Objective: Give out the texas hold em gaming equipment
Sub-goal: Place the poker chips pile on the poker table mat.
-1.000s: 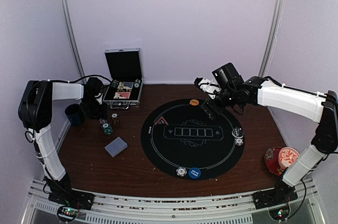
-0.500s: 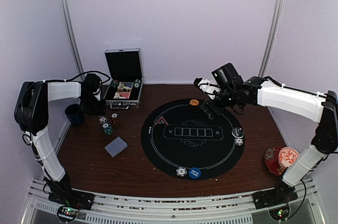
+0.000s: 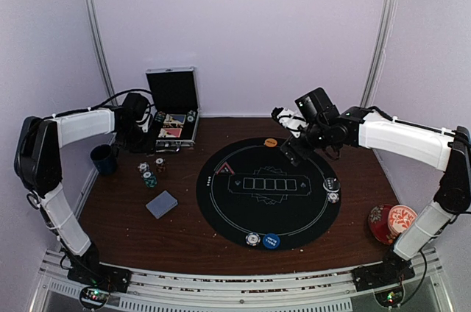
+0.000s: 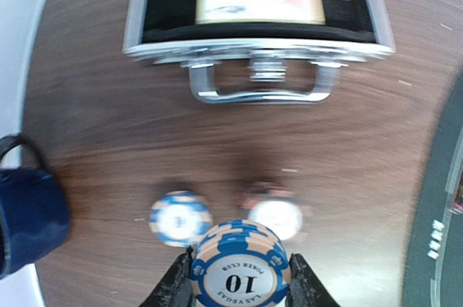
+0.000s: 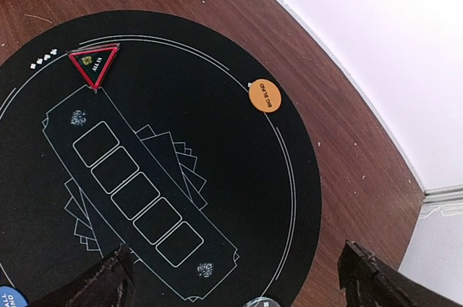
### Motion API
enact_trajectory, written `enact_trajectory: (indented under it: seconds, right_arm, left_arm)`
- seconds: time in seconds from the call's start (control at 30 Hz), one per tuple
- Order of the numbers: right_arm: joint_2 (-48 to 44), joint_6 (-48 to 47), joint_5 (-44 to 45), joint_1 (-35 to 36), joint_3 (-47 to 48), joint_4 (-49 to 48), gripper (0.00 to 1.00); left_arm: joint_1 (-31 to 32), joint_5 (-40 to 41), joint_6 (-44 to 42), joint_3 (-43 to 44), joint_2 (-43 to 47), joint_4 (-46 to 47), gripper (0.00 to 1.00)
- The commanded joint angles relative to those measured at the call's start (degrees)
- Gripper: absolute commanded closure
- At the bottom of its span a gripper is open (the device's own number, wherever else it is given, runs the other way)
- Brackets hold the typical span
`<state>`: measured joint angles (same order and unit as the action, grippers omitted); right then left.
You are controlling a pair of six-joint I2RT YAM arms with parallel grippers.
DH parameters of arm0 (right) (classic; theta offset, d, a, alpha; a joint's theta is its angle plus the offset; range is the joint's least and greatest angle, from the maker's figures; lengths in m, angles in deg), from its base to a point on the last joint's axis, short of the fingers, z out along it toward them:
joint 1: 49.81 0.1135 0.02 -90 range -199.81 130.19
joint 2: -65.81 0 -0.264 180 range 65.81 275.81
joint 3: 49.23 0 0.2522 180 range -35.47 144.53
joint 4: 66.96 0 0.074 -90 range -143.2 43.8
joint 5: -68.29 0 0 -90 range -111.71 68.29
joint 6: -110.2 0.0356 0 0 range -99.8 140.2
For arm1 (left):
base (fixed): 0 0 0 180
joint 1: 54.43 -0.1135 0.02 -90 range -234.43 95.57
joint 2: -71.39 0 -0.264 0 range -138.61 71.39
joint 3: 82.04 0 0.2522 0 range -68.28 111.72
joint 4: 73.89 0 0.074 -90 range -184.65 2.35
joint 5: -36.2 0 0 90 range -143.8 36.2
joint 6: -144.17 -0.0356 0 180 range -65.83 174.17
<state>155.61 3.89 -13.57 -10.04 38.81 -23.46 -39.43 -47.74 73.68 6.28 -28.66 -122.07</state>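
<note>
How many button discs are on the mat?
2: orange disc at the far edge of the mat, blue disc at its near edge. Another could hide under the right arm.

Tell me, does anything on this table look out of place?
Mainly the red floral cup and saucer at the right near corner: tableware, not poker gear. The card deck lies askew on bare wood, left of the mat.

Round black felt mat (image 5: 217, 68): white line print, five outlined boxes in a row. Orange round button disc (image 5: 264, 95): dark lettering. Red-rimmed triangle marker (image 5: 92, 64): black centre, yellow-green mark. Peach poker chip with blue edge stripes (image 4: 239, 267): black "10". Blue-and-white chip stack (image 4: 180, 218). White-faced, brown-rimmed chip stack (image 4: 275, 218). Dark blue mug (image 4: 25, 220). Brown wood-grain surface (image 4: 362, 140). Grey-blue card deck (image 3: 162, 204).
</note>
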Motion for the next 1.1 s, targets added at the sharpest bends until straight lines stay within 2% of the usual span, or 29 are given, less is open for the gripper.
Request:
enact_trajectory:
  seconds: [0.0, 0.23, 0.57, 0.8, 1.07]
  right_arm:
    - [0.16, 1.05, 3.08, -1.33, -0.13, -0.81, 0.0]
    - [0.45, 2.42, 3.11, -6.76, 0.25, -0.65, 0.0]
    - [0.98, 3.91, 4.32, -13.01, 0.69, -0.53, 0.0]
    - [1.23, 4.27, 5.18, -14.37, 0.67, -0.87, 0.0]
    - [1.46, 4.34, 5.28, -14.37, 0.69, -0.84, 0.0]
  left_arm:
    - [5.69, 0.26, -0.58, 3.27, 0.92, -0.83, 0.64]
    - [17.95, 1.45, 1.88, 10.17, -4.23, -2.66, 0.64]
    - [33.96, 2.29, 3.33, 29.82, -22.06, -6.28, 0.64]
    - [39.67, 1.07, 3.33, 41.0, -33.46, -8.67, 0.64]
    - [41.23, 0.44, 3.48, 42.24, -37.56, -8.99, 0.64]
